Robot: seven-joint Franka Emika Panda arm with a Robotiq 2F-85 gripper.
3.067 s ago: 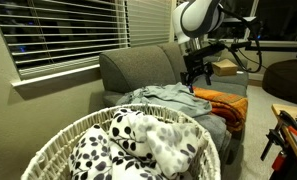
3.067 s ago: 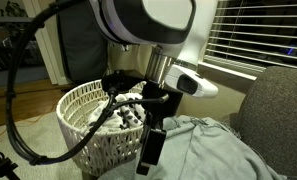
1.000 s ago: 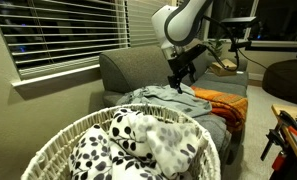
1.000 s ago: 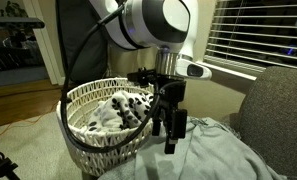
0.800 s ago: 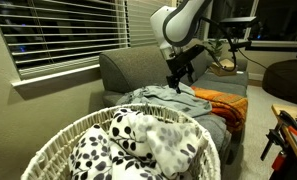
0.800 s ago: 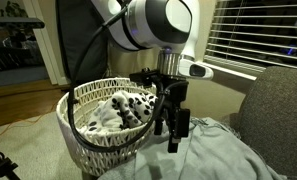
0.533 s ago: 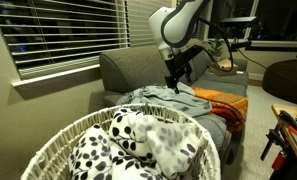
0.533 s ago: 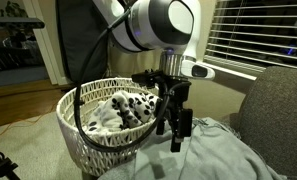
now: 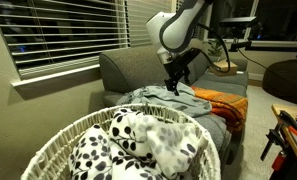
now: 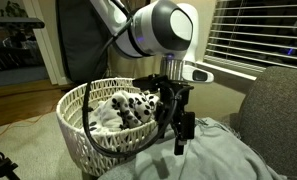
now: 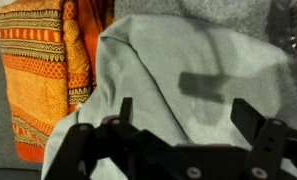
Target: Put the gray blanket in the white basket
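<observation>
Tool (image 10: 177, 139) hangs empty, fingers wide apart, just above the crumpled pale blue-gray fabric blanket (image 10: 223, 155) on the gray sofa (image 9: 138, 68), left of which stands the round white wicker basket (image 10: 73, 108) (a black-spotted white blanket (image 10: 123, 108) inside).

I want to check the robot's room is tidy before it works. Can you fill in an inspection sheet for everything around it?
Surface: gray fabric sofa, covered with blankets.
Job's things: light blue-gray rumpled fabric blanket lies on the sofa; round white wicker basket stands beside it.
Clutter: white blanket with black spots in the basket; orange patterned blanket next to the gray one.
Grippers: black gripper hangs over the gray blanket, jaws open, holding nothing.
Cables: black cable loops off the arm, in front of the basket.
Surroundings: window blinds behind the sofa.
</observation>
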